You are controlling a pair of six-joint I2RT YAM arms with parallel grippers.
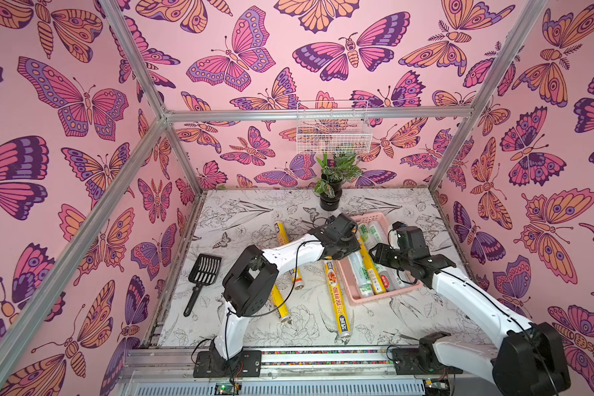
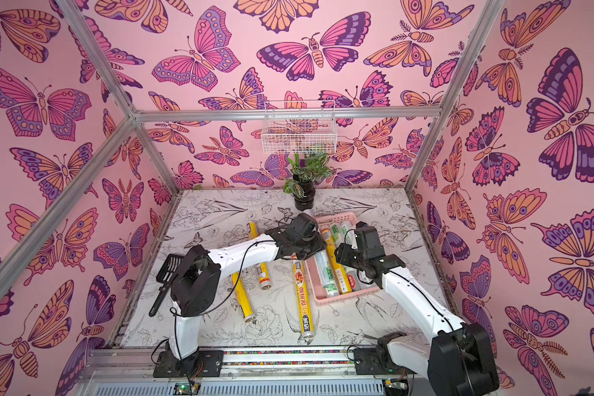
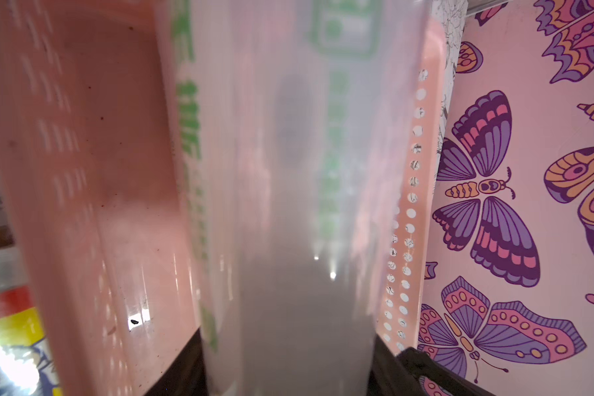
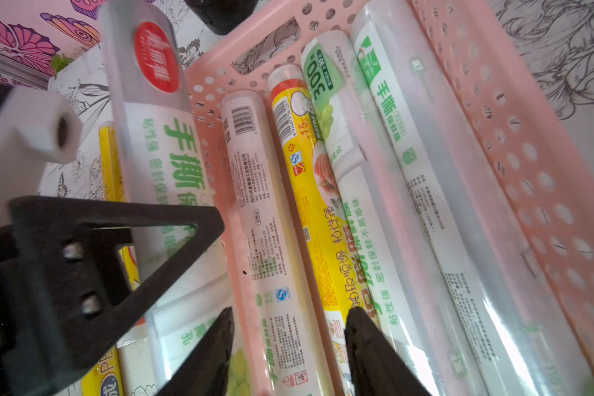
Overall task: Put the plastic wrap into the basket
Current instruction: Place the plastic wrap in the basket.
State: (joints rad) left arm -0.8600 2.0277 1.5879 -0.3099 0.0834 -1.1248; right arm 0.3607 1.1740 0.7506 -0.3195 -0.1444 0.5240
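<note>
My left gripper [image 1: 353, 241] [image 3: 287, 334] is shut on a silvery-white plastic wrap roll with green print [image 1: 357, 271] [image 3: 288, 205] [image 4: 151, 120]. That roll lies slanted along the left wall of the pink basket [image 1: 374, 299] [image 4: 494, 103]. Several rolls lie in the basket, among them a white one [image 4: 264, 205] and a yellow one [image 4: 323, 212]. My right gripper [image 1: 374, 255] [image 4: 288, 319] hovers open over the middle of the basket, with its fingers on either side of the white roll. Yellow rolls [image 1: 336, 298] [image 1: 280, 301] [image 1: 282, 233] rest on the table left of the basket.
A black slotted scoop [image 1: 203, 274] lies at the table's left. A potted plant [image 1: 333, 185] stands just behind the basket, under a white wire basket [image 1: 333, 130] hung on the back wall. Metal frame posts edge the table.
</note>
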